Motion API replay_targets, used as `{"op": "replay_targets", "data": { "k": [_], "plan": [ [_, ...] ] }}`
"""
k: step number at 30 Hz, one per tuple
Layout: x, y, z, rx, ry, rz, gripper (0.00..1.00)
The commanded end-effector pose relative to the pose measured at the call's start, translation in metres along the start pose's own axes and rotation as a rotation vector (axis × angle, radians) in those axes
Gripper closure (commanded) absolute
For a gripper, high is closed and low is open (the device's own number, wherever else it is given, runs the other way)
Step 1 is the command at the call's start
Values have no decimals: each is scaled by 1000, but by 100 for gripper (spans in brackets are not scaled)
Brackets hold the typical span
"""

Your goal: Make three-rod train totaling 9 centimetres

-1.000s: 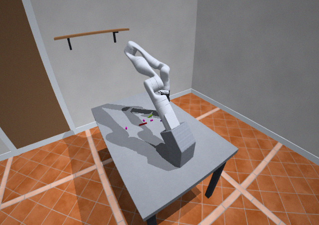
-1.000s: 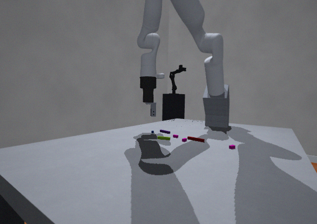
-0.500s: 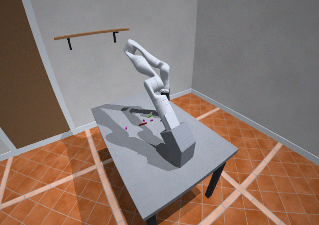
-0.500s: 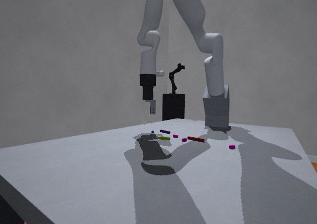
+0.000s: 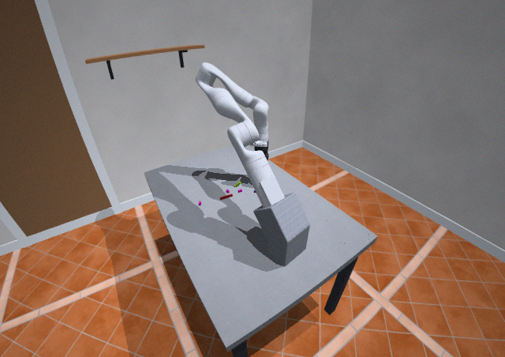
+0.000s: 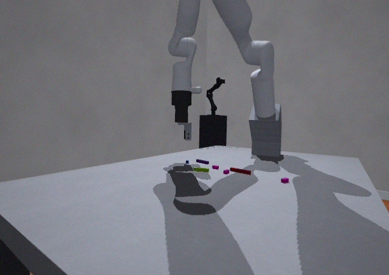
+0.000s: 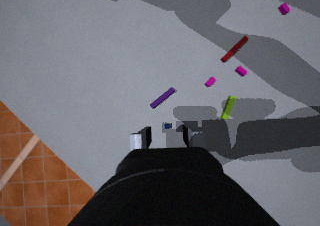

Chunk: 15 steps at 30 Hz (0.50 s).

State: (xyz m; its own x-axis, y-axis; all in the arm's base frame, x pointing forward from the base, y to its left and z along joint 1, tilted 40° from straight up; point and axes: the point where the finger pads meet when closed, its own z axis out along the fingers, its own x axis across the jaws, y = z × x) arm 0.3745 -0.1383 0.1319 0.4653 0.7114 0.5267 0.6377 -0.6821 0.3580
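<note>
My gripper (image 6: 187, 135) hangs open and empty, well above the table; in the wrist view its fingers stand wide apart. A small blue rod (image 6: 187, 161) lies on the table below it and shows between the fingers in the wrist view (image 7: 167, 126). A purple rod (image 6: 202, 161) (image 7: 163, 98) lies just beyond it. A lime rod (image 6: 200, 169) (image 7: 228, 107) lies nearby, with two magenta rods (image 6: 215, 167) (image 6: 226, 171) and a red rod (image 6: 240, 170) (image 7: 235, 49) beside it. A third magenta rod (image 6: 284, 180) lies apart. All rods lie separate.
The arm's grey base block (image 6: 265, 134) stands on the table behind the rods. The arm's dark shadow (image 6: 188, 187) falls across the table by the lime rod. The table edge and orange floor (image 7: 30, 171) show at the wrist view's lower left.
</note>
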Motion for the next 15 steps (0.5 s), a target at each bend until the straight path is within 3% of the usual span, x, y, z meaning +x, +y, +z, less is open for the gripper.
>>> {"op": "replay_targets", "data": {
  "k": [1,15],
  "plan": [
    [0,0,0,-1,0,0,0],
    [2,-1,0,0,2,9,0]
  ]
}}
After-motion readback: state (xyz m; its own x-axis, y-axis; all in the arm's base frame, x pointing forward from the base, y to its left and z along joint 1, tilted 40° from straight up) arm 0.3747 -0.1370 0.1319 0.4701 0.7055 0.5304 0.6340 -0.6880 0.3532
